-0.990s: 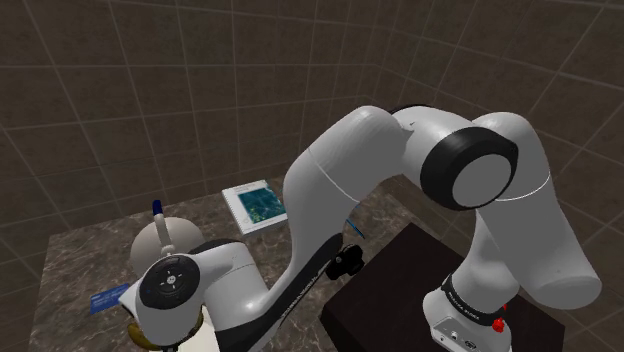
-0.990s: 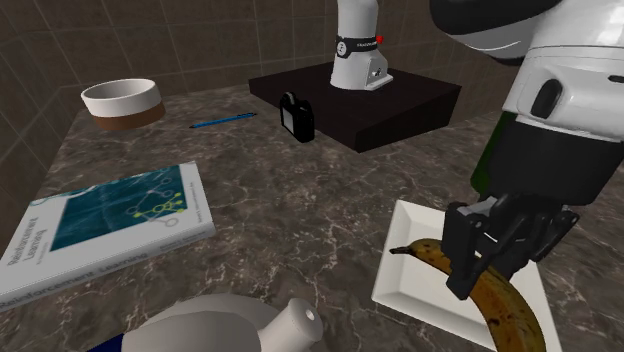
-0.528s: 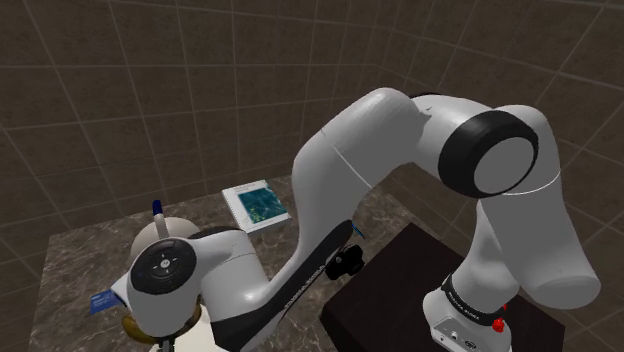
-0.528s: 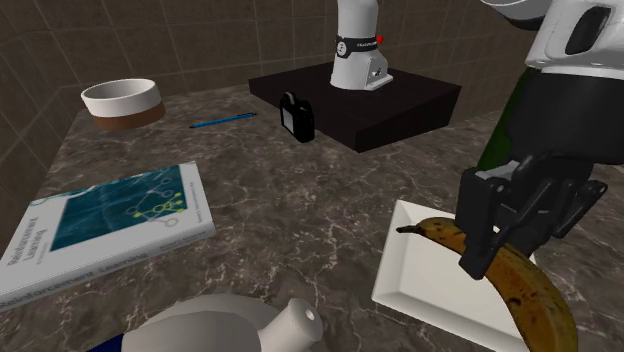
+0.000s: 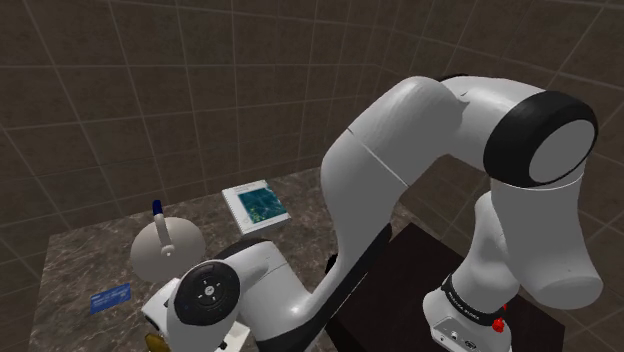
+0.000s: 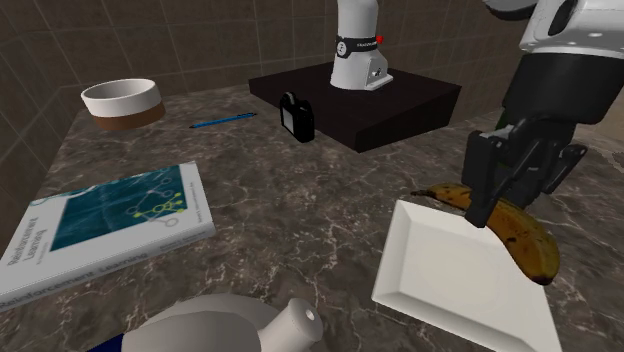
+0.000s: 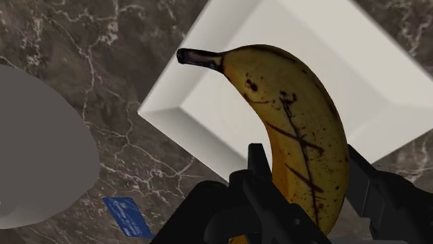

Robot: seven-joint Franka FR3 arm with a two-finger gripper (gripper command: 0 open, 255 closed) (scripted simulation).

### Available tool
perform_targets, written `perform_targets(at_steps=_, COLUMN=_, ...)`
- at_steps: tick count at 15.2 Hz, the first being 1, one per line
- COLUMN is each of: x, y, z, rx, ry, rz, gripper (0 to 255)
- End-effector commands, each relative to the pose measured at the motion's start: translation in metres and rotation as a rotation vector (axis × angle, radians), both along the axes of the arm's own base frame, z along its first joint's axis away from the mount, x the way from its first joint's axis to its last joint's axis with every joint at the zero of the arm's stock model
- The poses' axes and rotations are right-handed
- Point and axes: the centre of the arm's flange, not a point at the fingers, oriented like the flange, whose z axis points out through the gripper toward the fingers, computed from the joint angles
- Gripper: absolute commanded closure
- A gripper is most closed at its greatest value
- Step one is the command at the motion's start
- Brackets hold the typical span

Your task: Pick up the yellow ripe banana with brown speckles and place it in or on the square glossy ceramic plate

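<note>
**Worktop holdings, second exterior view, left to right**

Dark marbled worktop (image 6: pixel 300 210), carrying:
- book (image 6: pixel 105 225), teal cover, lying flat
- bowl (image 6: pixel 120 102), white over a brown base, at the far corner
- pen (image 6: pixel 223 121), blue, near the bowl
- vase (image 6: pixel 230 325), white, at the near edge
- small black item (image 6: pixel 297 116), just beside the dark stand (image 6: pixel 400 110)
- square white plate (image 6: pixel 440 270)
- banana (image 6: pixel 515 232), yellow with brown speckles – clasped between the black jaws, held tilted above the plate's far rim, stem towards this view's left
</note>
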Motion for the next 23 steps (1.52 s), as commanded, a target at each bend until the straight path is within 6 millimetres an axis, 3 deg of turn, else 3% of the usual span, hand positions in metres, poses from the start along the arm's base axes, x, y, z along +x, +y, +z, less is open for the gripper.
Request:
perform_targets(at_steps=1, x=-0.004, y=-0.002, z=-0.008, rx=0.001, ry=0.000, rz=-0.001, gripper=255)
perform_targets(at_steps=11, x=-0.004, y=-0.002, z=-0.061, rx=0.001, ry=0.000, rz=-0.001, gripper=255)
perform_targets(at_steps=18, x=-0.004, y=-0.002, z=-0.061, rx=0.001, ry=0.000, rz=-0.001, gripper=255)
perform_targets(at_steps=19, x=-0.004, y=-0.002, z=-0.061, rx=0.001, ry=0.000, rz=-0.001, gripper=0)
perform_targets(at_steps=23, x=-0.004, y=-0.002, z=-0.061, rx=0.001, ry=0.000, rz=-0.001, gripper=0)
